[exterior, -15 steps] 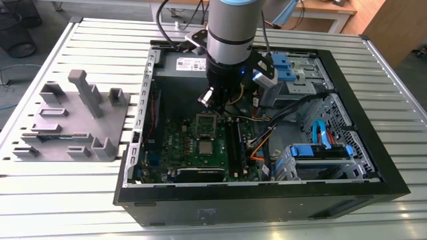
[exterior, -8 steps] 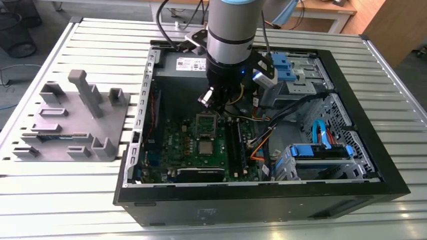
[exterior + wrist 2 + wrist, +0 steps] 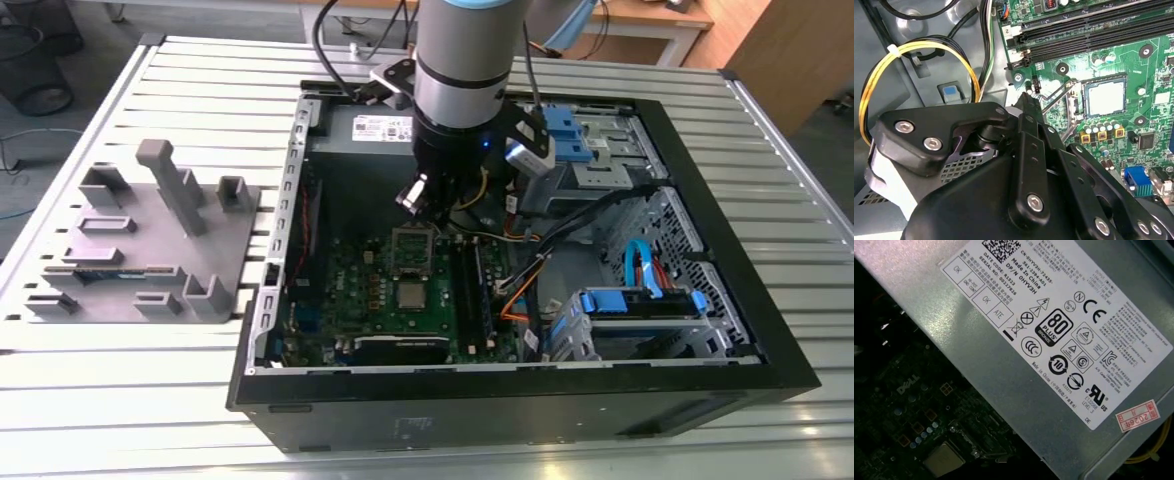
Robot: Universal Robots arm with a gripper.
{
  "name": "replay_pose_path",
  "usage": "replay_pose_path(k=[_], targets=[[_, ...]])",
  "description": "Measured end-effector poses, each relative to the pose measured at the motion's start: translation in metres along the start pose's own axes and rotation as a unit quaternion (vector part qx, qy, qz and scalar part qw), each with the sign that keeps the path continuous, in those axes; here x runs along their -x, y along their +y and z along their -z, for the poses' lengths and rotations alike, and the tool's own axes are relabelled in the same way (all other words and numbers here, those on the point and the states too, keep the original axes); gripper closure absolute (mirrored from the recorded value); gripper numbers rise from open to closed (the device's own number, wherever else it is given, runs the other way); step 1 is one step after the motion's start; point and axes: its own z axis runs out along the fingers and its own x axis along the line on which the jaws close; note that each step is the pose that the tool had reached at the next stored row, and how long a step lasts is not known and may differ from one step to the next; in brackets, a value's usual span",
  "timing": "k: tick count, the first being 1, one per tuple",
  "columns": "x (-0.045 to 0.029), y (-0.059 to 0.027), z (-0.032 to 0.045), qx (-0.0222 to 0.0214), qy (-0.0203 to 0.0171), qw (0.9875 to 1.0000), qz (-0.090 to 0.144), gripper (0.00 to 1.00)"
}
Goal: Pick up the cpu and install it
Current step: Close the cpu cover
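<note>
Finds the cpu (image 3: pixel 414 293) (image 3: pixel 1105 97) lying flat and square inside the dark socket frame (image 3: pixel 1080 97) near the middle of the motherboard (image 3: pixel 350 290). Holds the gripper (image 3: pixel 418 195) (image 3: pixel 1026 97) above the motherboard's edge nearest the power supply (image 3: pixel 1054 340), apart from the cpu and close to a yellow cable loop (image 3: pixel 919 50). Has the fingers closed. Judging by the seated chip, reads as the placing step already done, with securing still open. Calls for a clean path past the cables and a light, level approach over the motherboard's socket.
</note>
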Motion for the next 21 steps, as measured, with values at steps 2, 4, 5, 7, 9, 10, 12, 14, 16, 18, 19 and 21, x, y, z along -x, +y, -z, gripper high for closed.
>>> replay_pose_path(k=[2,4,5,7,9,10,12,14,16,18,19,21], targets=[[0.0,0.0,0.0,0.0,0.0001,1.0,0.0,0.89],[0.0,-0.0001,0.0,0.0,0.0001,1.0,0.0,0.89],[0.0,-0.0001,0.0,0.0,0.0001,1.0,0.0,0.89],[0.0,-0.0001,0.0001,-0.0002,0.0004,1.0,0.0,0.89],[0.0002,-0.0002,0.0006,-0.0008,0.0011,1.0,0.0,0.89],[0.0002,-0.0001,0.0009,-0.001,0.0013,1.0,0.0,0.89],[0.0002,-0.0001,0.0011,-0.0024,0.0026,1.0,0.0,0.89],[0.0002,-0.0001,0.0013,-0.0048,0.0051,1.0,0.0,0.89],[0.0002,-0.0001,0.0015,-0.007,0.0075,0.9999,0.0,0.89],[0.0002,-0.0001,0.0021,-0.0078,0.0085,0.9999,0.0,0.89],[0.0002,-0.0001,0.0024,-0.008,0.0086,0.9999,0.0,0.89],[0.0003,0.0,0.0035,-0.0083,0.009,0.9999,0.0,0.89]])
